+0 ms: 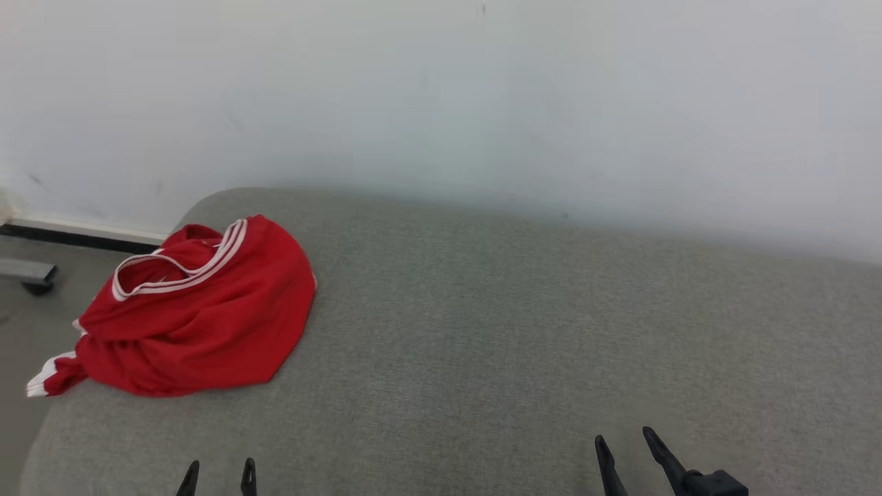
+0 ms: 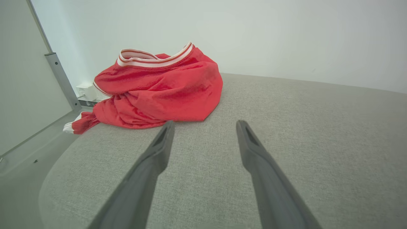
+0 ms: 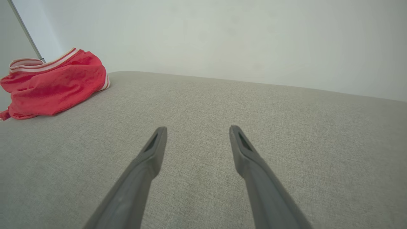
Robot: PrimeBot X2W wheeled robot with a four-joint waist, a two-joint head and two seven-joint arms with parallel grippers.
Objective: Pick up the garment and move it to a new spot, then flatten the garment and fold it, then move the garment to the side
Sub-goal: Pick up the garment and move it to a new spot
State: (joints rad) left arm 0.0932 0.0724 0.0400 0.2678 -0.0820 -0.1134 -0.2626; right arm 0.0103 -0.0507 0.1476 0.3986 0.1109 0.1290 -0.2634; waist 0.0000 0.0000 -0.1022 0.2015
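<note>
At the far-left corner of the grey cloth-covered surface (image 1: pixel 517 331) lies the red garment (image 1: pixel 200 317), bunched into a mound. Its white-striped band (image 1: pixel 186 272) stands up on top, and one striped cuff (image 1: pixel 48 377) pokes out over the rounded left edge, above the floor (image 1: pixel 27 324). Both pincers wait at the near edge with jaws spread wide and nothing between them. The left pincer (image 1: pixel 220 467) is roughly in line with the heap, and the right pincer (image 1: pixel 623 437) is well apart from it.

The main risk, as I judge it, is that corner position. A sideways nudge during the approach could push the mound further over the edge, and the overhanging cuff would then help drag the rest down to the floor.

The heap is also knotted on itself. A grab at the top fold may therefore catch a single layer, so the bundle would come up twisted and be harder to flatten later.

Coming in too low could pinch the surface's own fabric along with the garment. The right pincer would have to reach a long way across, so a two-handed lift may come up uneven.
</note>
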